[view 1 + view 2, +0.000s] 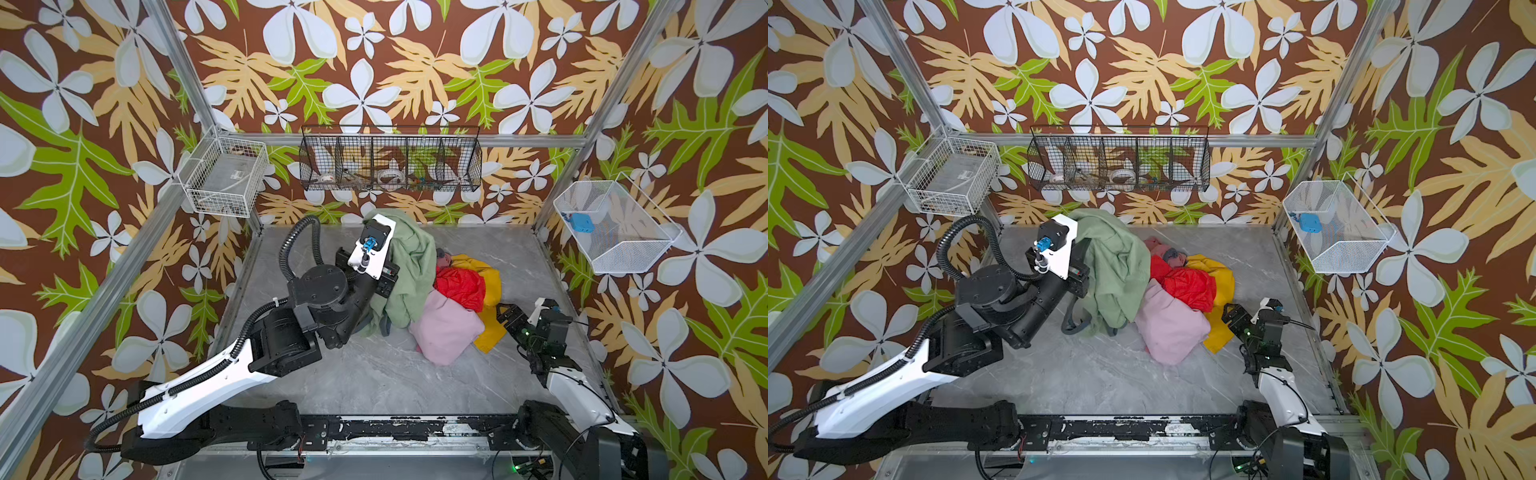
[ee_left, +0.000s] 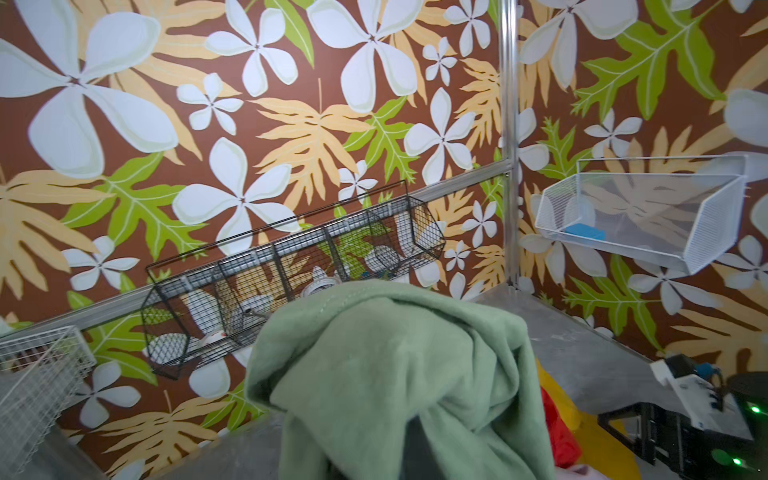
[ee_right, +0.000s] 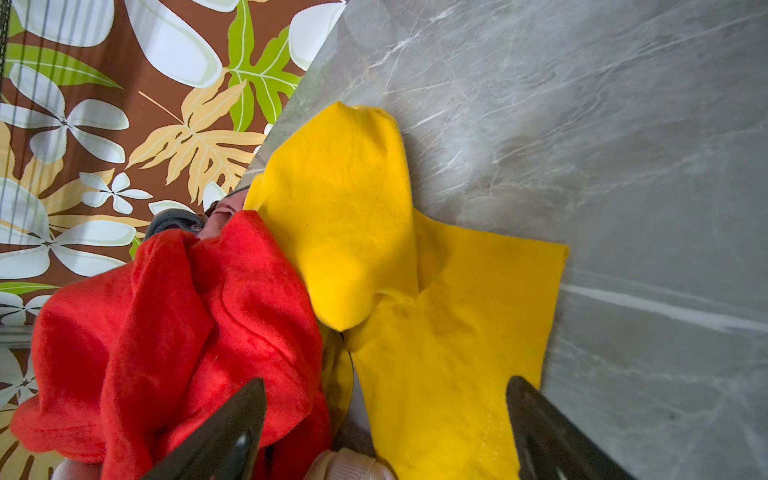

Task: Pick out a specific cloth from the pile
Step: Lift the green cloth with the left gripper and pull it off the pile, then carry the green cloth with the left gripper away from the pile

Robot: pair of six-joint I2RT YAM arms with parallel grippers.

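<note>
Holding the cloth (image 1: 409, 266) aloft in the left gripper (image 1: 390, 222), clamped shut on a bunched top fold. Fingertips buried under sage-green fabric in every view, so exact pinch spot impossible to tell. Draped down from the raised left gripper, lower hem reaching the table (image 1: 374, 374). Up close in the left wrist view, just plain folded cloth (image 2: 395, 374) hiding the jaws. Touching the pile (image 1: 457, 299) along the side facing the left arm in both top views; bulk of it hanging beside and above the heap, not in it.

Right gripper (image 1: 505, 313) parked low at the pile's right side, spread open, clamped on nothing. In the right wrist view, fingers (image 3: 232, 432) either side of a flat flap of the yellow cloth (image 3: 436, 332), red cloth (image 3: 187, 311) bulging next to one of them; contact impossible to tell.

Stacked in the pile: pink cloth (image 1: 444, 328) nearest the arm bases, red on top, yellow underneath toward the right arm, dusty-rose cloth (image 1: 444, 258) at the back. All on grey marble-look table, right of centre.

Further out: black wire basket (image 1: 465, 166) on the back wall, white wire basket (image 1: 257, 174) on the left wall, white mesh basket (image 1: 631, 253) on the right wall with a blue block (image 1: 579, 222) inside.
</note>
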